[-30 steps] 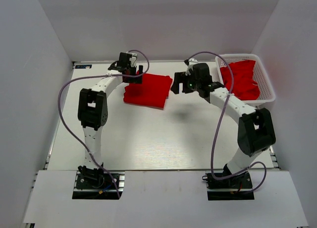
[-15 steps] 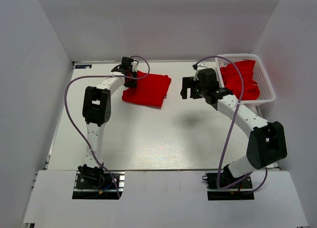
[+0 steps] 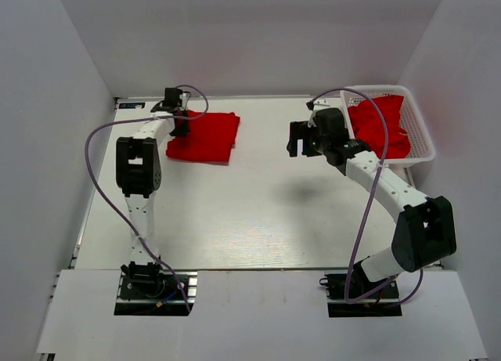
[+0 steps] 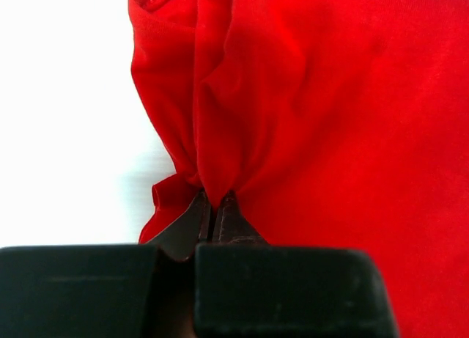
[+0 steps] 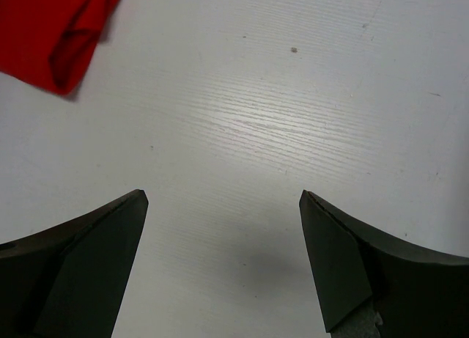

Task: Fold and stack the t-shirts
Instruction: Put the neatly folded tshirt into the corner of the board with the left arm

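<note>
My left gripper point(image 4: 215, 206) is pinched tight on the folded red t-shirt point(image 4: 330, 133). The two fingers meet with a bunch of cloth caught between their tips, and the fabric gathers into upright creases above them. A hemmed edge curls beside the grip, with bare white surface to its left. From above, this shirt lies as a rough rectangle at the far left of the table point(image 3: 258, 212). I hold it at its left edge, with my left arm reaching straight back from its base.

My right gripper point(image 5: 223, 196) stands wide apart and holds nothing. Only white tabletop shows between its dark fingers, and a corner of red cloth sits off at the upper left of that wrist view. In the overhead view the gripper hangs above the table, between the folded shirt and the white lattice basket point(image 3: 391, 88), apart from both. The basket sits at the far right corner, holding a heap of red t-shirts point(image 3: 383, 126) crumpled together.
</note>
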`<state>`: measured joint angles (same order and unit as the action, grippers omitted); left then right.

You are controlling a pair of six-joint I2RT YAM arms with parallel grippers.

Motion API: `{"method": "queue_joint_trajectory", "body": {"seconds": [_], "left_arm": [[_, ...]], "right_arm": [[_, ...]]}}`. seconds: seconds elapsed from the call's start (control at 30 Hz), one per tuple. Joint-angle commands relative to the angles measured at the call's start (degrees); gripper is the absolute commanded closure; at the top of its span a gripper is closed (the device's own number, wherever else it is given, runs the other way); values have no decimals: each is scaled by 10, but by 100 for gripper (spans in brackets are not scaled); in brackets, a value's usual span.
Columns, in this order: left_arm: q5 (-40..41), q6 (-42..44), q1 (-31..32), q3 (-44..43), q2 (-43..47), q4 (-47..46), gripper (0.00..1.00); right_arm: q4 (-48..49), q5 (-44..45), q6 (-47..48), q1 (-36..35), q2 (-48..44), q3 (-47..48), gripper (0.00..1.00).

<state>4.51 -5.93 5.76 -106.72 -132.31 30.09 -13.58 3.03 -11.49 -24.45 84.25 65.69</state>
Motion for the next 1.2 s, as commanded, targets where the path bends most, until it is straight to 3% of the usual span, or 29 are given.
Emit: {"method": "queue_joint_trajectory", "body": {"seconds": [0.0, 0.3, 0.4, 0.67, 0.7, 0.77, 0.8, 0.87, 0.93, 1.0, 1.17], "left_arm": [[72, 9, -42, 6, 52, 11, 100], [114, 63, -125, -45, 29, -3, 100], [121, 69, -148, -98, 3, 13, 100], [71, 84, -180, -207, -64, 20, 97], [71, 84, -180, -213, -64, 29, 92], [66, 84, -185, -213, -69, 29, 58], [66, 78, -185, -213, -57, 29, 58], [66, 78, -185, -213, -47, 35, 47], [66, 78, -185, -213, -34, 41, 18], [60, 73, -185, -207, -9, 55, 1], [37, 37, -173, -165, 68, 95, 0]], "right_arm": [[-4, 9, 9, 1, -13, 18, 10], [-11, 19, 14, 1, 14, 43, 10], [-10, 10, 18, 1, 23, 56, 10], [-14, 1, 15, 1, 58, 86, 10], [-14, 2, 16, 1, 60, 90, 10], [-13, 2, 16, 1, 61, 95, 10], [-13, 1, 16, 1, 60, 95, 10], [-11, -6, 18, 1, 60, 95, 10], [-13, -8, 16, 0, 48, 95, 10], [-14, -11, 16, 1, 40, 91, 10], [-11, -16, 6, 2, 3, 66, 10]]}}
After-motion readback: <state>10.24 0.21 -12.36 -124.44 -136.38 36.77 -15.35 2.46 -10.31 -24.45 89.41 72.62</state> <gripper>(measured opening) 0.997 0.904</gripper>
